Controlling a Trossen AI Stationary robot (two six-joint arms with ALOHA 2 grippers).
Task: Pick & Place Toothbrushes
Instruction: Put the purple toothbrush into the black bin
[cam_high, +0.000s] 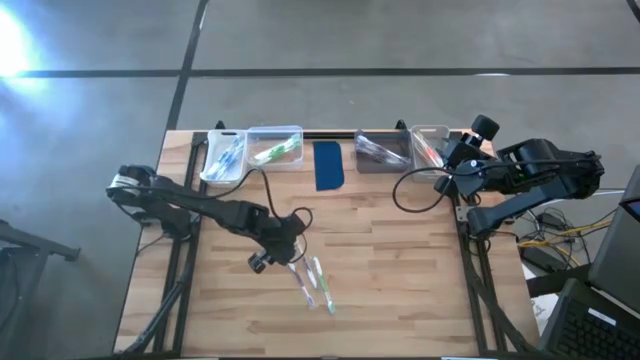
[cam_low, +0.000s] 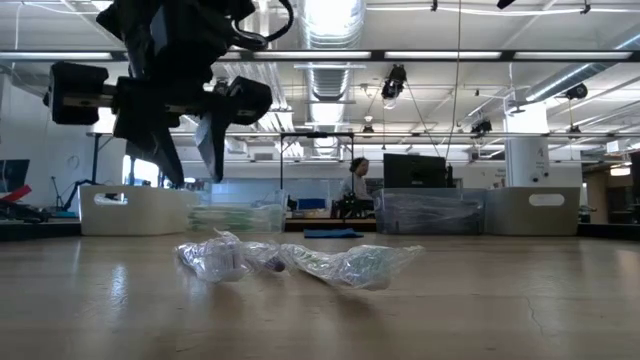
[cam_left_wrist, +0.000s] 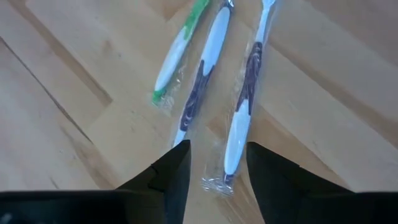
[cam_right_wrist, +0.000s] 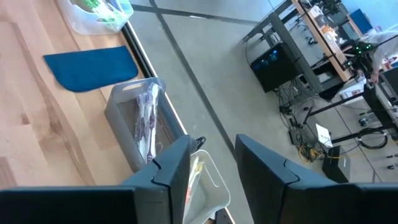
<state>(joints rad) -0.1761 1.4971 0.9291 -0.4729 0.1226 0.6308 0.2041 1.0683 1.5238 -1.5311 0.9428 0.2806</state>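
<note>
**Left claw lines up on a wrapped toothbrush; right claw open over the far bin**

The left claw (cam_left_wrist: 216, 165) hangs just above the desk (cam_high: 400, 290) with its two fingers parted and nothing between them. In its wrist view the blunt end of a white-and-purple wrapped toothbrush (cam_left_wrist: 242, 112) lies right in the gap, with a second purple one (cam_left_wrist: 202, 81) against the other finger and a green-and-white one (cam_left_wrist: 177, 53) beside that. From above, these three toothbrushes (cam_high: 312, 282) form a small loose cluster near the desk's middle, still on the wood.

The step in hand looks like a pick: the claw is aligned but not yet touching. The next move probably calls for a short descent and a closing pinch on one handle only, since the neighbours lie close and their crinkled wrappers could be dragged along.

The right claw (cam_right_wrist: 212, 171) is open and empty above the end bin (cam_right_wrist: 208, 186) on the back edge, apparently waiting there.
</note>
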